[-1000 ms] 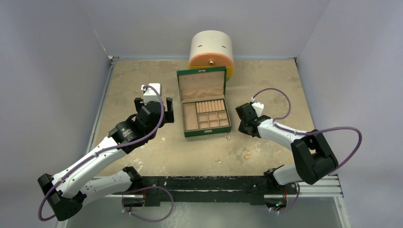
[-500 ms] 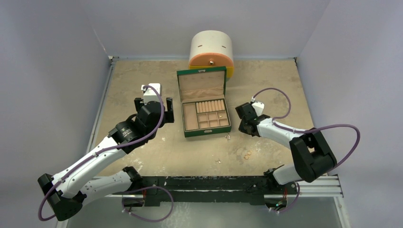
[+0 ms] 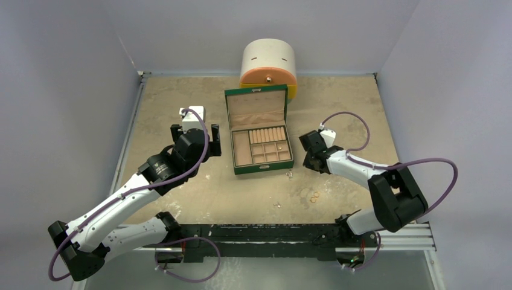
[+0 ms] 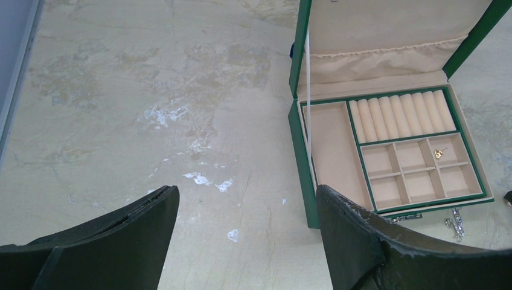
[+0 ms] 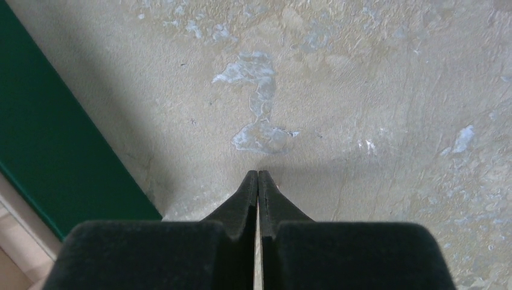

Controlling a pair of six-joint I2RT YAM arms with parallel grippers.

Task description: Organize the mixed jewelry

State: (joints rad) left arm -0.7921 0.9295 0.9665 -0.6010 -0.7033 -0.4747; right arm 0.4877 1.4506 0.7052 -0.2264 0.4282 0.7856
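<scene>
The mixed jewelry lies on the table in front of the open green box. There are two gold rings, a silvery bit by the box's front right corner and another bit nearer the arms. A small gold piece lies in a top right compartment of the box. Silvery bits show just outside its front edge. My left gripper is open and empty left of the box, its fingers wide apart. My right gripper is shut low over bare table, right of the box. Nothing shows between its tips. It also shows in the top view.
A round white container with an orange base stands behind the box at the back edge. The box lid stands upright. Grey walls close in the table on the left, back and right.
The right arm's elbow has shifted slightly left; its gripper has hardly moved. The left arm and the jewelry have not moved.
</scene>
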